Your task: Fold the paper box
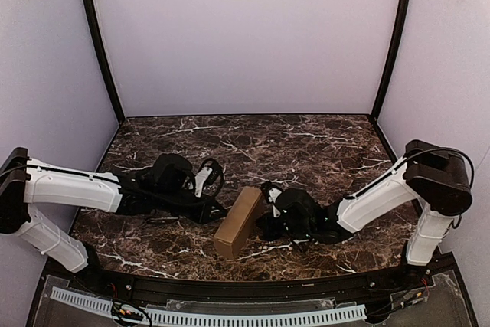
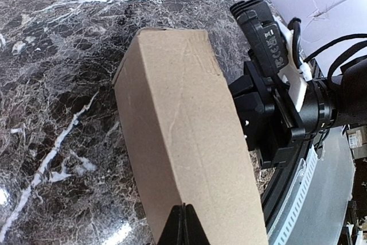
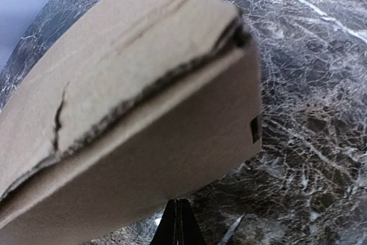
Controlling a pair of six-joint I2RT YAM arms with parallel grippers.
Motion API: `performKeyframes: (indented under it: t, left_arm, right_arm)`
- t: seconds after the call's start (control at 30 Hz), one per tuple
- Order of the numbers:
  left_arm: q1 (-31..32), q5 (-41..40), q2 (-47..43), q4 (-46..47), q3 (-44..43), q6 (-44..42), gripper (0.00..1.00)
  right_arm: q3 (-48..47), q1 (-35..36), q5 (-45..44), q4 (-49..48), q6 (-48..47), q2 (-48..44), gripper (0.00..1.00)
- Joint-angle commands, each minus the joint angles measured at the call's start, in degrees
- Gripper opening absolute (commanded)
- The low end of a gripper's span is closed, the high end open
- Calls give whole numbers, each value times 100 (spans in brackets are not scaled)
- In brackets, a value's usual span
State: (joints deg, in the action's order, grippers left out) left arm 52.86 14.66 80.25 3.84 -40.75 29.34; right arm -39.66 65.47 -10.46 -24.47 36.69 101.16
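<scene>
The paper box (image 1: 239,221) is a slim brown cardboard carton lying on the dark marble table (image 1: 306,143), its long side running from near left to far right. My left gripper (image 1: 217,210) is at its left side. In the left wrist view the fingers are closed together, empty, with their tips (image 2: 184,210) against the box's long edge (image 2: 183,130). My right gripper (image 1: 269,216) is at the box's right side. In the right wrist view its fingers are closed together (image 3: 179,205), just under the lower edge of the box's flapped end (image 3: 143,101).
Lilac walls enclose the table on three sides. A black rail and a white slotted strip (image 1: 230,315) run along the near edge. The right arm's wrist (image 2: 269,124) shows just past the box in the left wrist view.
</scene>
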Motion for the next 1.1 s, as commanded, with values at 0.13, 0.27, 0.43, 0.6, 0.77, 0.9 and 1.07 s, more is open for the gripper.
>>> performKeyframes:
  t: [0.13,0.27,0.43,0.6,0.77,0.9,1.07]
  left_arm:
    - [-39,384,273,363,43,143,0]
    - [-39,486,397,462,-27,180,0]
    - [-39,587,598,584,-75,230,0]
    - [-40,693,799,707,-145,287,0]
    - [-39,726,972,715,-249,270,0]
    - [-39,708,1068,702,-325,244,1]
    - [-39,524,1090,553,-409,125,0]
  right_arm:
    - [120,-49,1008,-1406,911,643,0]
    - [20,-66,1219,-1767,1046,911,0]
    - [-12,-122,1382,-2017,1113,1181,0]
    - [197,-225,1353,-2066,1081,1204,0]
    - [674,-366,1084,-1780,934,879,0]
    - [938,-460,740,-1347,807,414,0]
    - [918,-530,362,-391,578,-145,0]
